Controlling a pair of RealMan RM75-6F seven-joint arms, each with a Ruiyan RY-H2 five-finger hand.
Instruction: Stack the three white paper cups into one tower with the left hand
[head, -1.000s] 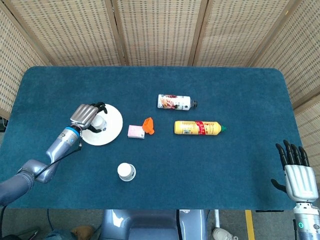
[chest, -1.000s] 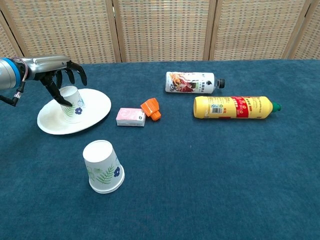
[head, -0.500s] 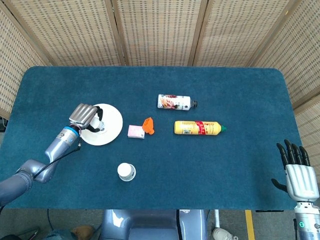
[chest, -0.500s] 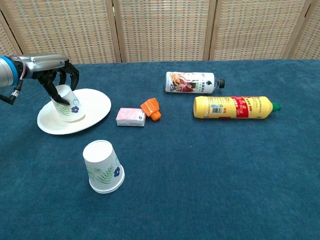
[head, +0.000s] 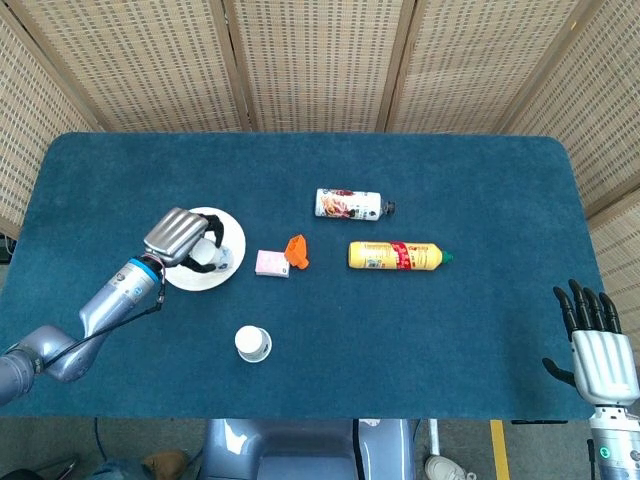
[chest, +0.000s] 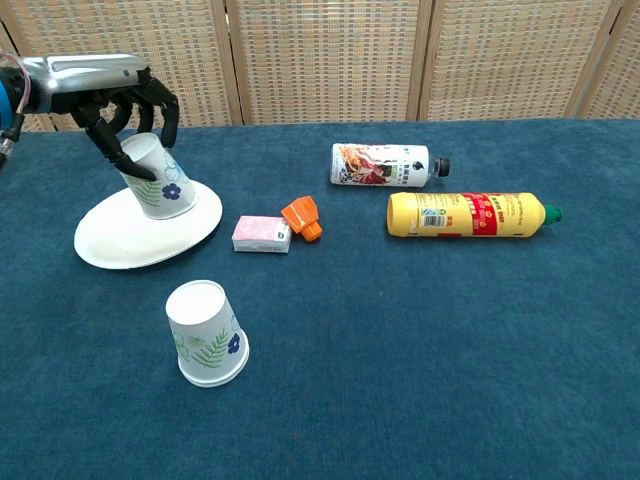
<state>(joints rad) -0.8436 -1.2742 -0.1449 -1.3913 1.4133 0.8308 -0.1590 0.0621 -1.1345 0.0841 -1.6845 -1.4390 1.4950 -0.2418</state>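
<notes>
Left hand (chest: 125, 115): upper left of the chest frame, dark fingers wrapped over the closed end of a white paper cup, grasping it.
Held cup (chest: 158, 181): flower-printed, upside down and tilted, rim lifted off the white plate (chest: 110, 245) and hanging just above it; mostly hidden under the hand in the head view (head: 178, 236).
Second cup (chest: 206, 333): upside down on the bench, lower left of the chest frame, leaf-and-flower print, well apart from the plate; seen from above at lower left of centre in the head view (head: 252, 343).
Third cup: not made out in either view.
Right hand (head: 598, 345): lower right corner of the head frame, off the edge of the bench, fingers straight and apart, released, nothing in it.
Bench (head: 480, 180): covered in dark blue cloth.
Pink box (chest: 262, 234): just right of the plate, touching an orange piece (chest: 302, 218).
White bottle (chest: 387, 164): lying on its side, upper centre.
Yellow bottle (chest: 468, 214): lying on its side below the white bottle, green cap pointing right.
</notes>
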